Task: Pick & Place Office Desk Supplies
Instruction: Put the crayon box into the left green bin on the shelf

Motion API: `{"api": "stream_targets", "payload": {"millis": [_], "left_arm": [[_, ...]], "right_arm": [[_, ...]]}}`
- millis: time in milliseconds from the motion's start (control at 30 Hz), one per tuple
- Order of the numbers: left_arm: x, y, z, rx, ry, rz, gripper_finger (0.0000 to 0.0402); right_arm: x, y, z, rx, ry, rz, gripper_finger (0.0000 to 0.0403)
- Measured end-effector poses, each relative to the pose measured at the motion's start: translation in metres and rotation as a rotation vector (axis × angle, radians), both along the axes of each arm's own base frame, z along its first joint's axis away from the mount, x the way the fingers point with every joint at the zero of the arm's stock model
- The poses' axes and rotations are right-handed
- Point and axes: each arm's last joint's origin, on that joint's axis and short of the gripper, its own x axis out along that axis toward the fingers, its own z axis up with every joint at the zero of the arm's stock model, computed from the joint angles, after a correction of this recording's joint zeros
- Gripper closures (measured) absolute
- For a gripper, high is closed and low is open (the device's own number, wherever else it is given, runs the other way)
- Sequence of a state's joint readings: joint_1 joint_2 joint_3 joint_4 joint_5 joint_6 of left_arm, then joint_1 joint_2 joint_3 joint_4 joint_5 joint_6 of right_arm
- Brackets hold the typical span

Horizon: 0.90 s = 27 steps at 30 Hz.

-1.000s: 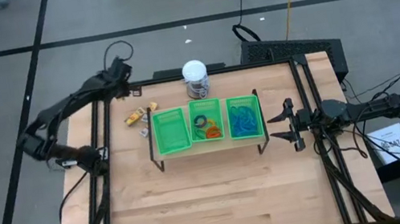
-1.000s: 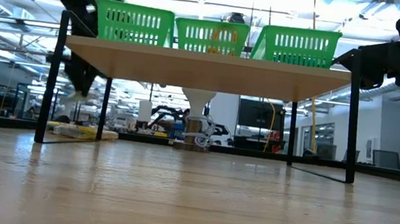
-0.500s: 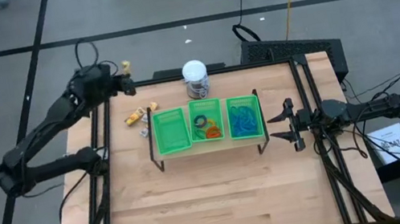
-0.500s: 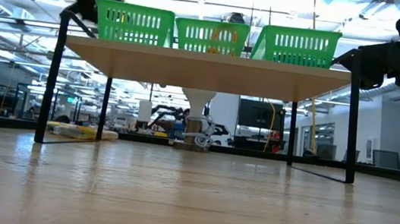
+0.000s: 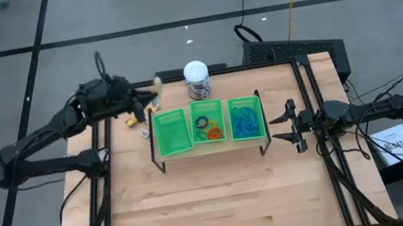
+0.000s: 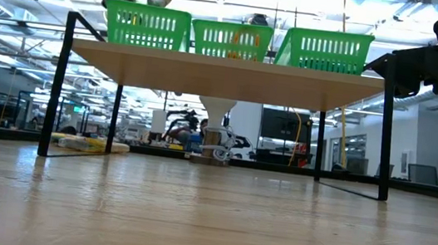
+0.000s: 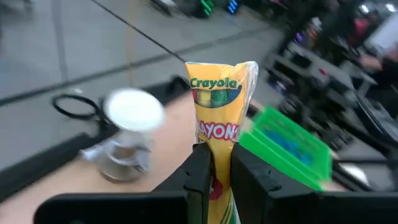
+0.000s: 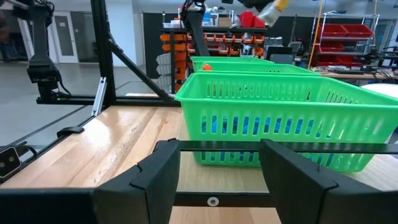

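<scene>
One crayon pack [image 7: 219, 124] (two lie loose).

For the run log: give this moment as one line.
left pincer: shut on Crayola crayon pack, carried near tray | right pincer: open, waiting beside tray | jar: behind tray

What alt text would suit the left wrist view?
The left gripper, shut, holds a yellow Crayola crayon packet upright between its dark fingers. Behind are a blurred white-topped round jar and the green plastic tray on the wooden table.
</scene>
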<state>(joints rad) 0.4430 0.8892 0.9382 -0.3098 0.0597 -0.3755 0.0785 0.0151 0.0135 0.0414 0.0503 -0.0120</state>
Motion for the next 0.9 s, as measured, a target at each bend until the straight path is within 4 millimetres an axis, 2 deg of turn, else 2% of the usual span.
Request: {"api": "stream_targets", "payload": {"millis": [267,400,633,900], "left_arm": [[0.020,-0.033,-0.013,-0.015,0.104,-0.267,0.0350],[0.023,-0.044,-0.020,-0.023,0.169,-0.332,0.0350],[0.022,-0.048,-0.024,-0.035,0.211,-0.346,0.0350],[0.021,-0.045,-0.029,-0.014,0.280,-0.228,0.0350]], "right_arm": [[0.000,0.000,0.000,0.000,0.000,0.000,0.0190],[0.000,0.000,0.000,0.000,0.000,0.000,0.0190],[0.000,0.000,0.000,0.000,0.000,0.000,0.0190],[0.000,0.000,0.000,0.000,0.000,0.000,0.0190]]}}
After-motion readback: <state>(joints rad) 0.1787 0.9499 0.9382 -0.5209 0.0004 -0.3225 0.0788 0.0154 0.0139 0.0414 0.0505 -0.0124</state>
